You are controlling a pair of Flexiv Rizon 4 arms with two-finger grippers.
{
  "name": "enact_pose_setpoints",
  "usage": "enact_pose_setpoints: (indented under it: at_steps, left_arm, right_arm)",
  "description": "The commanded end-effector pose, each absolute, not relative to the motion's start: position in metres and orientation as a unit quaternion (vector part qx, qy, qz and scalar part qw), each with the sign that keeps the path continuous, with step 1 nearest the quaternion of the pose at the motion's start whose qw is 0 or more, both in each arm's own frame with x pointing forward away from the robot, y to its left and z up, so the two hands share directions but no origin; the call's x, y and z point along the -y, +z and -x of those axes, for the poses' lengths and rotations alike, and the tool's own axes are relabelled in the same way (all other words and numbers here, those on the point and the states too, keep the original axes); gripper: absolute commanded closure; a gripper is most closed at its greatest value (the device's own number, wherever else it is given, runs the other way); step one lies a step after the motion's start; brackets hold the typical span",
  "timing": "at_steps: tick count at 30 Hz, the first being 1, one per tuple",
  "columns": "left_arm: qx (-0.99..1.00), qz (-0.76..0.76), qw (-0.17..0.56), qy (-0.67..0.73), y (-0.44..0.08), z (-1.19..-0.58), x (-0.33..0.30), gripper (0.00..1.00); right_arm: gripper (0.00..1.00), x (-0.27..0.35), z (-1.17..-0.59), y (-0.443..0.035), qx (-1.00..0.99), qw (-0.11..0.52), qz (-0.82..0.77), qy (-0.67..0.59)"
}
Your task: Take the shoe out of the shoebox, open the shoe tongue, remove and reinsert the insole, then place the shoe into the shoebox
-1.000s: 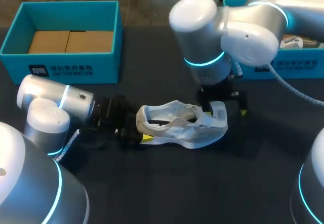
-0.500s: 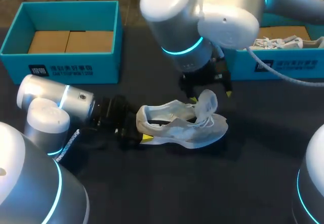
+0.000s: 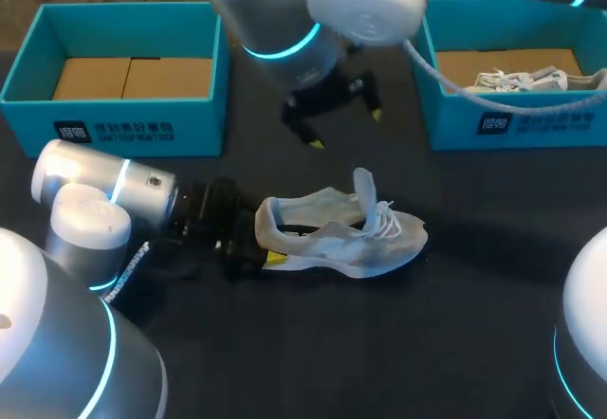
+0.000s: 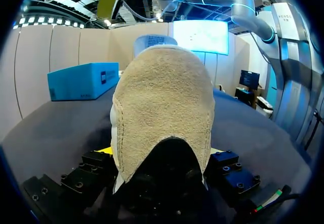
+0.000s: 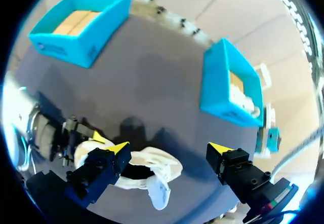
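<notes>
The jaws of the right gripper (image 5: 169, 148) are spread wide with nothing between them and are held well above the shoe (image 3: 341, 239). The jaws of the left gripper (image 3: 248, 248) are closed on the shoe's heel from both sides (in the left wrist view the pale heel fills the space between the fingers).

The shoe is seen out of its box, lying on its sole on the table (image 3: 455, 343), and its tongue (image 3: 364, 187) is stood upright, so the first two steps are judged done. No insole is seen outside the shoe. Its removal and reinsertion are judged not yet begun, and the return to a box is left as well.

The heel-side shoebox (image 3: 114, 120) is found beyond the shoe, and the toe-side shoebox (image 3: 512, 125) likewise, both well apart from it.
</notes>
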State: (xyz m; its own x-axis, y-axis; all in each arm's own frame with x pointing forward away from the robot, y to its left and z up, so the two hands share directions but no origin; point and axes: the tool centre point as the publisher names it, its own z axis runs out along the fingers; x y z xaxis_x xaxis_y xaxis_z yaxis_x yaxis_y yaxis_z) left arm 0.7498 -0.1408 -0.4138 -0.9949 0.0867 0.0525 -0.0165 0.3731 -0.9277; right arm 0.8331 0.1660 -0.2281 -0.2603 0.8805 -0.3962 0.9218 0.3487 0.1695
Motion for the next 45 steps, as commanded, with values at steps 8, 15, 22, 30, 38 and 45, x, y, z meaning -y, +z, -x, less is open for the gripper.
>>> enact_pose_setpoints:
  at_steps: [8, 15, 22, 30, 38, 45]
  left_arm:
    - [0.828, 0.022, 0.047, 0.558, -0.413, -0.750, 0.141, 1.00]
    - [0.828, 0.022, 0.047, 0.558, -0.413, -0.750, 0.141, 1.00]
    - [0.828, 0.022, 0.047, 0.558, -0.413, -0.750, 0.141, 1.00]
    - [0.828, 0.022, 0.047, 0.558, -0.413, -0.750, 0.141, 1.00]
    - [0.828, 0.022, 0.047, 0.558, -0.413, -0.750, 0.141, 1.00]
    - [0.828, 0.022, 0.047, 0.558, -0.413, -0.750, 0.141, 1.00]
  right_arm:
    - [0.00, -0.217, -0.830, -0.206, -0.938, 0.183, -0.294, -0.019]
    - [0.00, -0.234, -0.812, -0.208, -0.981, 0.132, -0.144, -0.002]
    - [1.00, -0.228, -0.796, -0.205, -0.992, 0.096, -0.077, 0.011]
    - [1.00, -0.225, -0.779, -0.221, -0.998, 0.054, -0.014, -0.029]
    - [1.00, -0.225, -0.769, -0.242, -0.999, 0.027, 0.013, -0.027]
    - [1.00, -0.225, -0.769, -0.242, -0.999, 0.027, 0.013, -0.027]
